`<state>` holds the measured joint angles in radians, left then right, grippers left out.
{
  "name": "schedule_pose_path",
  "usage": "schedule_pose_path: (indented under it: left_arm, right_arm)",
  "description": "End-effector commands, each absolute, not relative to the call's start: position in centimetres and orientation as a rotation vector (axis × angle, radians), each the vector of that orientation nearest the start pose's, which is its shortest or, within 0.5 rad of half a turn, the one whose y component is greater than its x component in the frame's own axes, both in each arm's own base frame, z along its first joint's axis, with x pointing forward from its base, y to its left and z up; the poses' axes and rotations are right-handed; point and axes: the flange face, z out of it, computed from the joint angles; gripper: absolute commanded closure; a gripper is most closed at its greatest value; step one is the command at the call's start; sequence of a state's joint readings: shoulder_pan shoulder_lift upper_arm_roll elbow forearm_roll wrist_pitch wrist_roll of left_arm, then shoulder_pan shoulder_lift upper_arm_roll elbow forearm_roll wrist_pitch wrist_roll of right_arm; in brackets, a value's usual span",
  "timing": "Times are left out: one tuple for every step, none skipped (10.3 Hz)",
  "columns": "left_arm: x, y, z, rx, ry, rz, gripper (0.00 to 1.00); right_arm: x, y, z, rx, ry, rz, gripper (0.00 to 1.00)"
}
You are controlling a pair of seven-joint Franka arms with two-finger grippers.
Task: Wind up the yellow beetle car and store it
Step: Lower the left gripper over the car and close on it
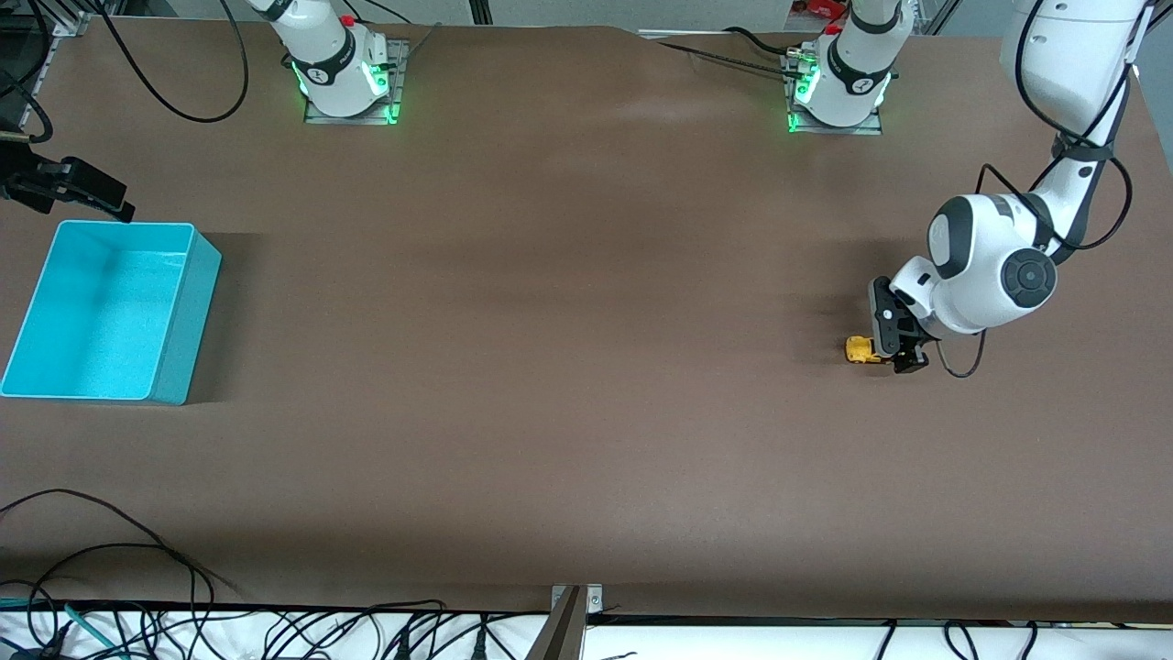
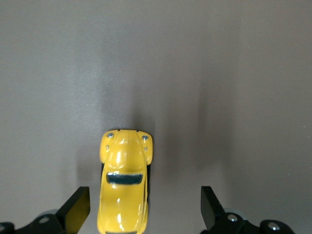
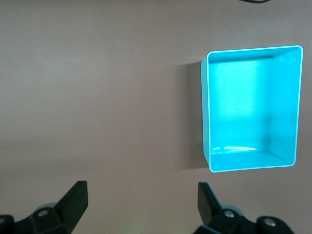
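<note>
The yellow beetle car (image 1: 859, 350) is a tiny toy on the brown table toward the left arm's end. My left gripper (image 1: 896, 356) hangs low over it. In the left wrist view the car (image 2: 124, 190) lies between the open fingers, closer to one fingertip (image 2: 78, 207) than the other, and neither touches it. My left gripper (image 2: 144, 200) holds nothing. My right gripper (image 1: 101, 197) hovers open and empty at the right arm's end, beside the turquoise bin (image 1: 188, 321). The right wrist view has bare table between the jaws of my right gripper (image 3: 141, 192).
The turquoise bin (image 3: 204, 107) is empty and stands upright. Cables (image 1: 137, 568) trail along the table edge nearest the front camera. A black cable (image 1: 962, 367) loops from the left wrist close to the car.
</note>
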<state>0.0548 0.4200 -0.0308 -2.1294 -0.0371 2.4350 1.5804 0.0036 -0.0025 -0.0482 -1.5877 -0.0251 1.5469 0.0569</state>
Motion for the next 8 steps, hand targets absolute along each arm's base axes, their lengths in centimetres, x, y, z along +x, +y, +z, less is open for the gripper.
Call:
schedule_pose_path:
  left_arm:
    - [56.3,1.6,19.4,-2.322,2.279,0.070,0.00]
    - [56.3,1.7,19.6,-2.323,2.274,0.067,0.00]
    - [56.3,1.7,19.6,-2.323,2.274,0.067,0.00]
    - [56.3,1.7,19.5,-2.324,2.275,0.068,0.06]
    - [56.1,2.3,18.6,-2.343,2.271,0.085,0.15]
    - [56.1,2.5,18.5,-2.347,2.269,0.086,0.16]
    - [56.2,2.6,18.6,-2.349,2.264,0.083,0.18]
    - [56.3,2.5,18.8,-2.345,2.263,0.078,0.30]
  right_arm:
    - [55.1,-2.6,62.2,-3.170,0.161,0.053,0.00]
    - [55.1,-2.6,62.2,-3.170,0.159,0.053,0.00]
    - [55.1,-2.6,62.2,-3.170,0.161,0.053,0.00]
    - [55.1,-2.6,62.2,-3.170,0.159,0.053,0.00]
    - [55.1,-2.6,62.2,-3.170,0.159,0.053,0.00]
    - [55.1,-2.6,62.2,-3.170,0.159,0.053,0.00]
    - [55.1,-2.6,62.2,-3.170,0.159,0.053,0.00]
    - [55.1,-2.6,62.2,-3.170,0.159,0.053,0.00]
